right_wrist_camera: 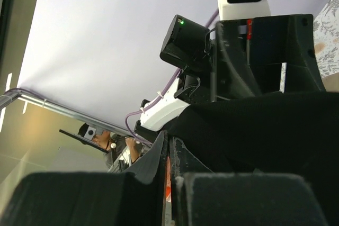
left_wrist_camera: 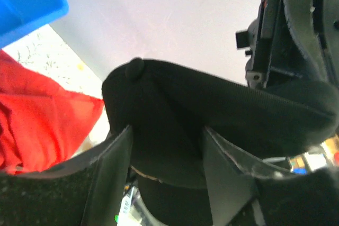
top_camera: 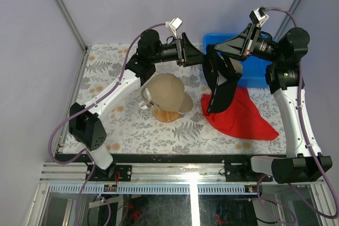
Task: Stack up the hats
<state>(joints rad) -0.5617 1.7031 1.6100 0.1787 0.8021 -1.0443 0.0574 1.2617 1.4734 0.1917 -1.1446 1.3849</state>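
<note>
This is a robotics lab — a test cell. Plain walls [top_camera: 132,3] enclose the table [top_camera: 122,125]; an aluminium rail [top_camera: 159,172] edges it.

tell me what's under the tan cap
Under the tan cap a wooden base shows, and a bit of white peeks out on the left arm's side. The cap covers the rest, so whatever else sits beneath is hidden.

left gripper [top_camera: 201,61]: raised, jaws apart | right gripper [top_camera: 218,50]: raised, jaws closed
</note>
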